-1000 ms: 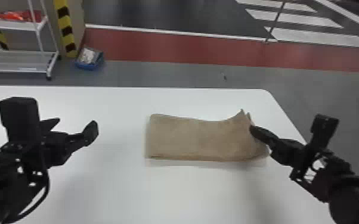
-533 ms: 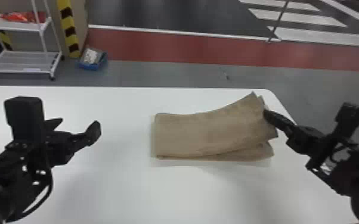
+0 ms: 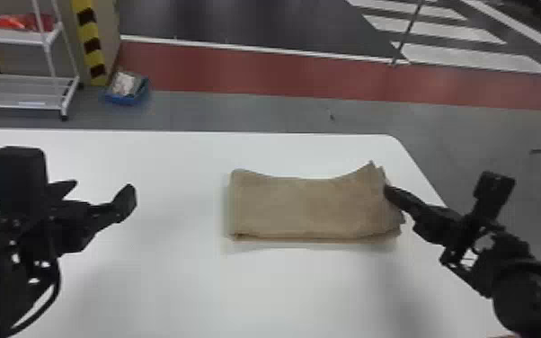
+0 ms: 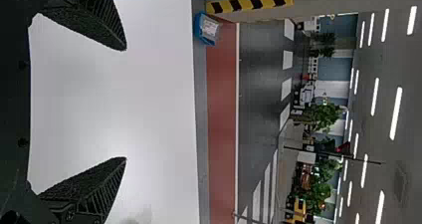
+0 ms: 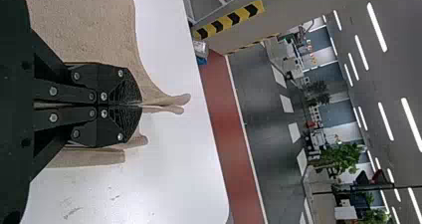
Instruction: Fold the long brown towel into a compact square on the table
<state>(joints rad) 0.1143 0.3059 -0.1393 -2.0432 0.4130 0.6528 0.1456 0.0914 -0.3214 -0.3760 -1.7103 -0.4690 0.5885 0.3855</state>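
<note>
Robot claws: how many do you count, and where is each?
2: the left claw, open, left of the towel; the right claw, shut on the towel's right end.

Red floor strip (image 3: pixel 256 69) beyond white table (image 3: pixel 170 278)

It's an industrial hall — hazard stripes (image 3: pixel 92 44) (yellow-black) show.

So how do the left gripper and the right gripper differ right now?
The left gripper has its fingers spread wide with nothing between them; the right gripper is closed on the towel.
The left gripper is over the left part of the table, apart from the towel; the right gripper is at the towel's right end.
Both are black, with two fingers.
</note>
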